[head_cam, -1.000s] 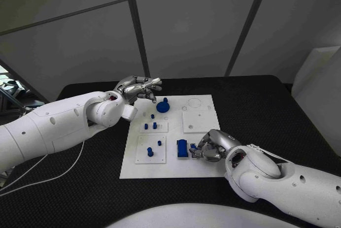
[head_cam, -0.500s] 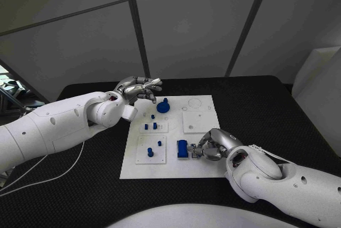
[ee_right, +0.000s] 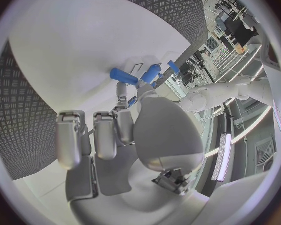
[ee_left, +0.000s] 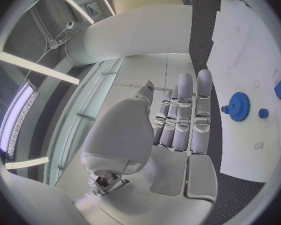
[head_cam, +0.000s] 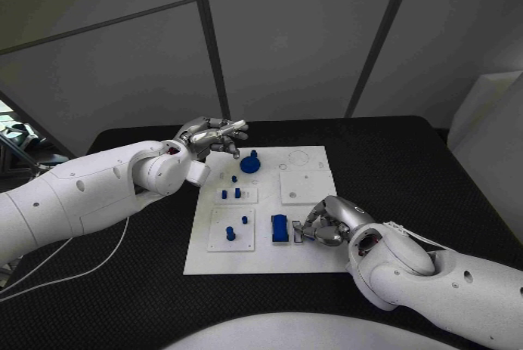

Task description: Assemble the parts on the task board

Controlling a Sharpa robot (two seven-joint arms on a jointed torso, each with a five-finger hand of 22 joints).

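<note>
Board [head_cam: 265, 206] was seen mid-counter [head_cam: 414, 161]. Right hand [head_cam: 330, 223], fingers curled, was touching a blue block [head_cam: 280, 228] near the board's front edge; whether gripped, unclear. Left hand [head_cam: 214, 134] was held empty, fingers apart, above the board's far-left corner beside the gear [head_cam: 251, 164].

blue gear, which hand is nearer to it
Left. The left hand hovers just beyond the gear at the board's far edge; the right hand is at the near end, by the blue block.

Contact between right hand [head_cam: 330, 223] fingers [head_cam: 306, 230] and blue block [head_cam: 280, 227] too small to tell; board [head_cam: 311, 255] corner hidden under right arm.
</note>
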